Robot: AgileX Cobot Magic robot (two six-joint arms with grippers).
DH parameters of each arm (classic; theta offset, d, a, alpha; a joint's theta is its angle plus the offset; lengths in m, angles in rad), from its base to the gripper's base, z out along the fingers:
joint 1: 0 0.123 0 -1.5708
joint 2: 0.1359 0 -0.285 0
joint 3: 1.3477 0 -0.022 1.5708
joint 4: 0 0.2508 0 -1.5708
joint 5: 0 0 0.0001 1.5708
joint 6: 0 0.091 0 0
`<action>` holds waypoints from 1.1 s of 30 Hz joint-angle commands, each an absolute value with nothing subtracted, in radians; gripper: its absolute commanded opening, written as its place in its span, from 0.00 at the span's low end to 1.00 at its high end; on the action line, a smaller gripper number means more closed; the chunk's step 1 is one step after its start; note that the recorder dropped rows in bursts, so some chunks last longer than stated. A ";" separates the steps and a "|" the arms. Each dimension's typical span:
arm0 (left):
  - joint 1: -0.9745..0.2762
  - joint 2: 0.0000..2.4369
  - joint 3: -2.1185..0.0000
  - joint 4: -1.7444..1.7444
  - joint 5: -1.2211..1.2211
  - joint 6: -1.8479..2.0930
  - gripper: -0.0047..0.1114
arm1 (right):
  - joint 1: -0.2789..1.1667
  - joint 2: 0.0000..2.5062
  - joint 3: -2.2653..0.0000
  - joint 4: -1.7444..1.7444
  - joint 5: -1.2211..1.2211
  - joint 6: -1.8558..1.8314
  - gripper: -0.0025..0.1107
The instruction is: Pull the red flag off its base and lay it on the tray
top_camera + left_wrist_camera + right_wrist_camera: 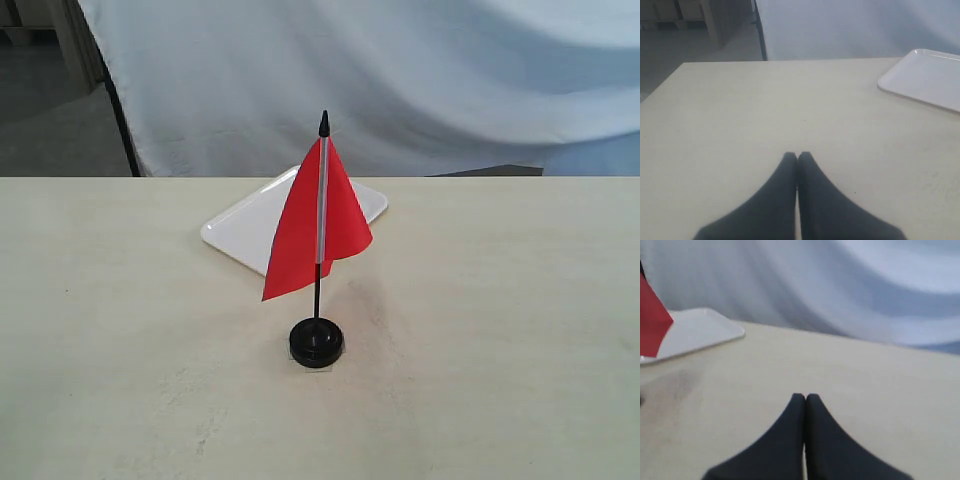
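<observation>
The red flag (305, 225) stands upright on its thin black stick, planted in the round black base (316, 342) at the table's middle. Behind it lies the white tray (245, 222), partly hidden by the flag. Neither gripper shows in the exterior view. My left gripper (797, 156) is shut with nothing in it, well above bare table, the tray (925, 77) ahead of it to one side. My right gripper (805, 397) is also shut and empty; a corner of the flag (652, 325) and the tray (702, 330) show at the edge of its view.
A pale wooden table (500, 330) fills the scene. A white cloth backdrop (420, 70) hangs behind its far edge, with a black stand leg (120, 115) at the left.
</observation>
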State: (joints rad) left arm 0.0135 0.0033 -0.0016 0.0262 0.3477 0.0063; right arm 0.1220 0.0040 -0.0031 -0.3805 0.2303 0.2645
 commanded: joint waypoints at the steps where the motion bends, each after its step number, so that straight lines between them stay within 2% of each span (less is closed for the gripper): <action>1: 0.011 0.000 0.000 0.029 0.343 0.000 0.04 | 0.125 0.000 0.000 -0.417 -0.068 0.264 0.02; 4: 0.011 0.000 0.000 0.029 0.343 0.000 0.04 | 0.125 0.000 0.000 -0.417 -0.200 0.283 0.02; 9: 0.011 0.000 0.000 0.029 0.343 0.000 0.04 | 0.125 0.000 0.000 -0.394 -0.461 0.654 0.02; 12: 0.011 0.000 0.000 0.029 0.343 0.000 0.04 | 0.125 0.000 0.000 -0.394 -0.553 0.635 0.02; 13: 0.011 0.000 0.000 0.029 0.343 0.000 0.04 | 0.125 0.000 0.000 -0.349 -0.650 0.580 0.02; 15: 0.011 0.000 0.000 0.029 0.343 0.000 0.04 | 0.125 0.047 -0.021 -0.299 -0.669 0.539 0.02; 17: 0.011 0.000 0.000 0.029 0.343 0.000 0.04 | 0.125 0.194 -0.060 -0.305 -0.698 0.490 0.02; 21: 0.011 0.000 0.000 0.029 0.343 0.000 0.04 | 0.125 0.642 -0.065 -0.323 -1.017 0.363 0.02; 24: 0.011 0.000 0.000 0.029 0.343 0.000 0.04 | 0.125 0.978 -0.115 -0.384 -1.134 0.285 0.02; 33: 0.011 0.000 0.000 0.029 0.343 0.000 0.04 | 0.125 1.767 -0.456 -0.823 -1.183 0.258 0.02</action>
State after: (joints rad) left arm 0.0135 0.0033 -0.0016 0.0262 0.3477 0.0063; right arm 0.1220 1.5921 -0.3726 -0.6903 -1.1686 0.2642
